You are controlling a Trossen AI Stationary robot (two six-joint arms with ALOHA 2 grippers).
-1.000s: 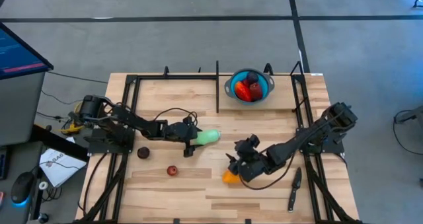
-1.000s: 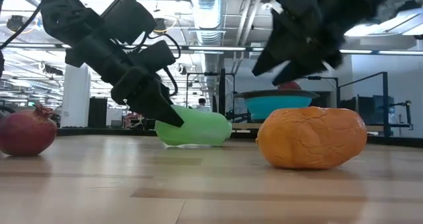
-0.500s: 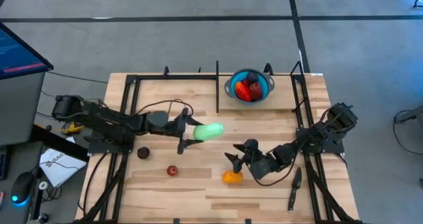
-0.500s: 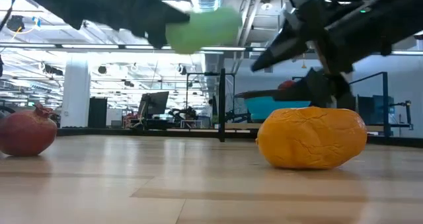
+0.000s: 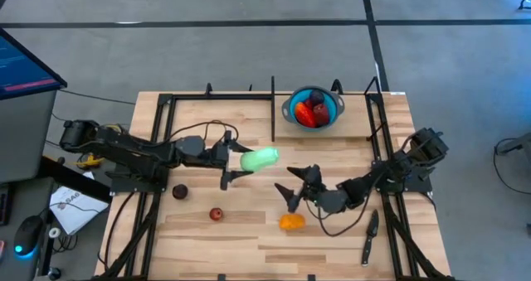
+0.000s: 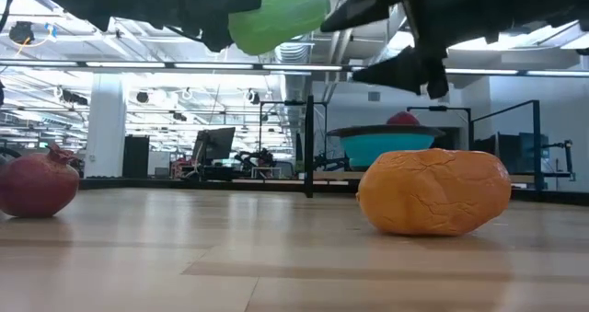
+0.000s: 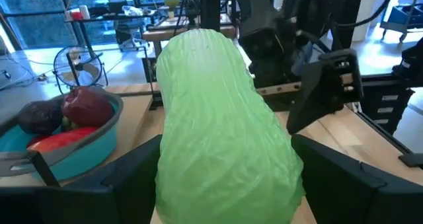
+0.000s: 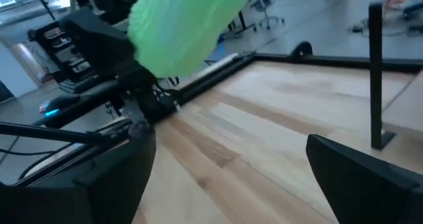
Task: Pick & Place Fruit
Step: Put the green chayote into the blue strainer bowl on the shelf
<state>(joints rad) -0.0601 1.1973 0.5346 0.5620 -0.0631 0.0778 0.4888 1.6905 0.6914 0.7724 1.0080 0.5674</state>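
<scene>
- The pale green fruit is pinched between the two fingers of the left gripper and is held up in the air, off the table.
- In the left wrist view, the pale green fruit is seen with one dark finger on each side of it.
- The right gripper is held above the table, near its middle, with its fingers spread wide and nothing between them.
- The orange fruit is left lying on the wood, just beside the right gripper and not touched by it.
- A small red fruit and a dark maroon fruit are set on the left part of the table, apart from each other.
- A blue bowl is placed at the far edge of the table, and red fruit pieces are seen inside it.
- A black knife is laid on the right side of the table, near the front.
</scene>
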